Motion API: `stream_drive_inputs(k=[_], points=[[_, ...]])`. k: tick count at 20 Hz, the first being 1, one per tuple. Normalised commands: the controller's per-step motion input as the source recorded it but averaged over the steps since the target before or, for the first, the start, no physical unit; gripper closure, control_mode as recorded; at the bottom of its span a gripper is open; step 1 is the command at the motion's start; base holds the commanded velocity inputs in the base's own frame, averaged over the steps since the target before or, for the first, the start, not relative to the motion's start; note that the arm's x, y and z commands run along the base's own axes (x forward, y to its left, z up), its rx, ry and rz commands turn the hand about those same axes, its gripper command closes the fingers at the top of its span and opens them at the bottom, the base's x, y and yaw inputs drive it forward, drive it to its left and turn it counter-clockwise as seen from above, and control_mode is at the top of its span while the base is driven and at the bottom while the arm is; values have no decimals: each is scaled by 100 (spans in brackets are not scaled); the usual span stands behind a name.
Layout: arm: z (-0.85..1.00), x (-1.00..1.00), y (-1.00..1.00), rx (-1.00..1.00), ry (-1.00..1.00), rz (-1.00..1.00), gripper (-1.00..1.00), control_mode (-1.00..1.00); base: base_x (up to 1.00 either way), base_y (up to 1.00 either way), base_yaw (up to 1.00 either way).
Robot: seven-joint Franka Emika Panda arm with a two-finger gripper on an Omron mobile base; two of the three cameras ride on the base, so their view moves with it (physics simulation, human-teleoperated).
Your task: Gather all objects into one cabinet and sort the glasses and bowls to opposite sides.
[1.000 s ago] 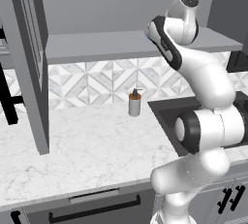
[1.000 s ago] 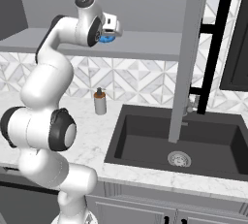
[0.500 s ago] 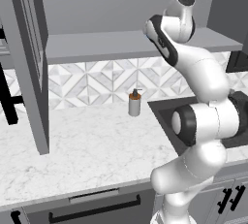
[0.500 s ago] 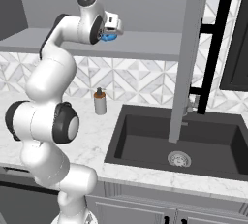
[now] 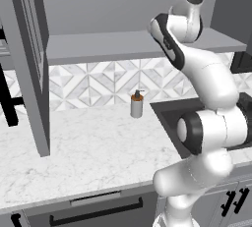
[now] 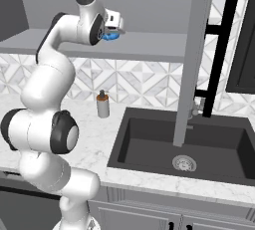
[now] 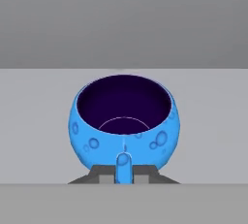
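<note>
- There, in the hand view, I had the small blue mug (image 7: 123, 123) dead ahead of the claw (image 7: 123, 172), its handle pinched right at the fingertips and its dark mouth facing up and open to me.
- The claw was clamped on that handle, jaws drawn tight with only the handle between them; in the right base view I could see a sliver of the blue mug (image 6: 112, 36) tucked under the gripper (image 6: 113, 31).
- The mug sat on, or just over, the flat grey cabinet shelf (image 6: 149, 47), which stretched out ahead of and below the claw; I could not tell whether its base was touching.
- I judged it light, rigid and glossy, so likely slippery. Held by its handle, it could pivot or slide out if I swung fast.
- The handle was the sensible place to take it: the rounded belly looked too wide and curved for the fingers.
- Well below the claw stood the soap dispenser (image 6: 103, 104) on the marble counter (image 5: 88, 147), with the black sink (image 6: 199, 142) off to the far side.
- The open cabinet door (image 5: 32, 59) hung well away on the other side.
- Of the cups and the dark bowl I could say nothing from here.
</note>
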Motion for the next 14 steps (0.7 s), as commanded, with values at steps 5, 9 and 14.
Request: stream_drive_inputs(k=[5, 9, 14], points=[[-2, -87, 0, 0, -19, 0, 100, -100, 0, 0, 0], [-11, -100, 0, -4, -17, 0, 100, -100, 0, 0, 0], [2, -100, -4, -1, -10, 0, 100, -100, 0, 0, 0]])
